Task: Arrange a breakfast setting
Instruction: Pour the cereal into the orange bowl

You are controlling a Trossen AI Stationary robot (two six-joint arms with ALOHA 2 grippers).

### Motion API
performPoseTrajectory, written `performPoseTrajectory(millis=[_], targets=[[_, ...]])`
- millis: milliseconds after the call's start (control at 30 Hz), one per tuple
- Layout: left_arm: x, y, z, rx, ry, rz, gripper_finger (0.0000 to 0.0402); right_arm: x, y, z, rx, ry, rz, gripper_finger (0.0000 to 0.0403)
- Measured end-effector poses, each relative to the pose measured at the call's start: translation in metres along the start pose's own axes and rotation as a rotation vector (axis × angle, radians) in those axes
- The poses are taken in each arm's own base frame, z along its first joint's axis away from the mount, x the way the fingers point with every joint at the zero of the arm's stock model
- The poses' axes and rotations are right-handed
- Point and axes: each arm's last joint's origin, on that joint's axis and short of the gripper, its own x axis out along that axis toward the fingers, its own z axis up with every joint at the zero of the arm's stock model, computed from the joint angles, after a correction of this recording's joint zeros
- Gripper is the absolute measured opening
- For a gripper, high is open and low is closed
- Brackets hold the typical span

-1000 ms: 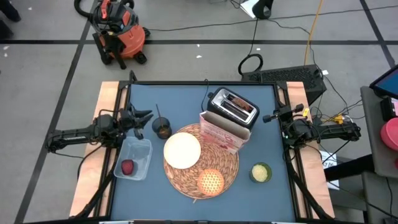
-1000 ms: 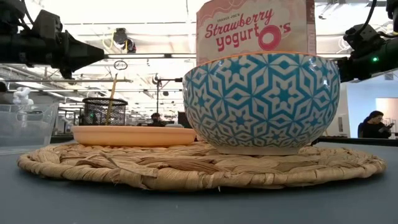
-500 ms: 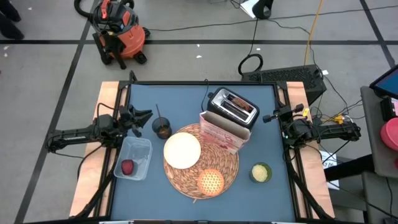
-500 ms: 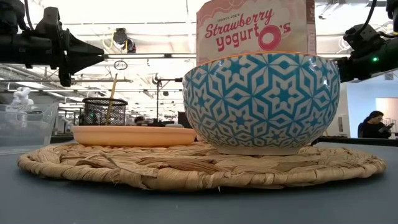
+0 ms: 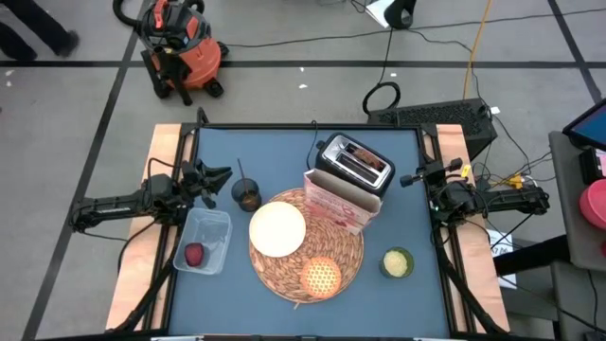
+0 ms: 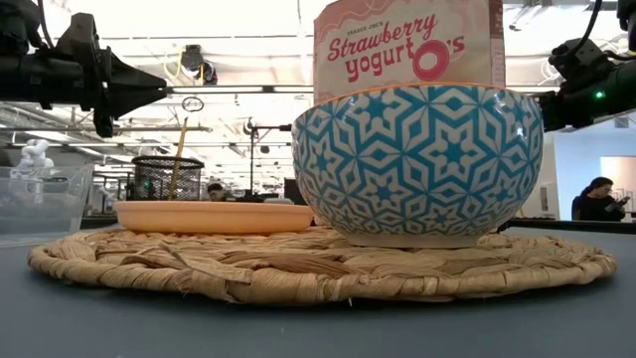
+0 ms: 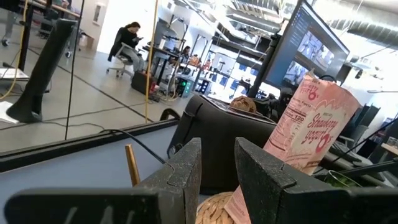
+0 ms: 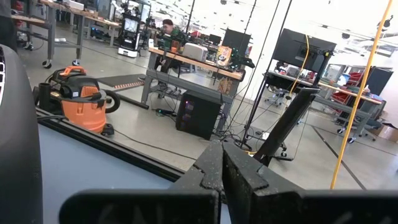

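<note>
Woven mat: round straw placemat [image 5: 307, 250] sits mid-desk on the blue desk [image 5: 284, 152], carrying the cream plate [image 5: 276, 229], the small orange dish [image 5: 320, 277] and the pink-white cereal box [image 5: 339, 203].
Fruit: small dark-red fruit [image 5: 194, 255] is not yet on the setting; it lies inside the clear plastic tub [image 5: 216, 227], just left of the mat.
Cup and spoon: dark cup [image 5: 247, 196] stands just off the mat's upper-left rim, the wooden spoon [image 6: 179, 157] upright in it.
Left gripper [image 5: 220, 177]: hovering near the desk's left edge, jaws slightly parted and holding nothing.
Right gripper [image 5: 409, 178]: parked at the right edge, jaws pressed together, empty.
Key relation: the tub lies just below the left gripper in the overhead view, and the cup just to its right. The right arm is well apart across the mat, so the left arm is clearly nearer.
Next move, as I judge it: left arm turns down toward the fruit and moves it to the orange dish.
</note>
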Motion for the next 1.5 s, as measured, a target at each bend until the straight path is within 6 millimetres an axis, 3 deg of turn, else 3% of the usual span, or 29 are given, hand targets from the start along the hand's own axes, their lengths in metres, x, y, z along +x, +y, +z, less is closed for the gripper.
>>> performPoseTrajectory(millis=[267, 833, 1133, 1500], targets=[[0.0, -0.001, 0.0, -0.008, 0.01, -0.026, 0.0125, 0.0, 0.0, 0.0, 0.0, 0.0, 0.0, 0.0], [0.0, -0.001, 0.0, -0.041, 0.01, -0.026, 0.0388, 0.0, 0.0, 0.0, 0.0, 0.0, 0.0, 0.0], [0.0, -0.001, 0.001, -0.067, -0.004, -0.031, 0.0393, 0.0, 0.0, 0.0, 0.001, 0.0, 0.0, 0.0], [-0.001, -0.009, 0.021, -0.132, -0.193, -0.147, 0.0393, 0.0, 0.0, 0.0, 0.0, 0.0, 0.0, 0.0]])
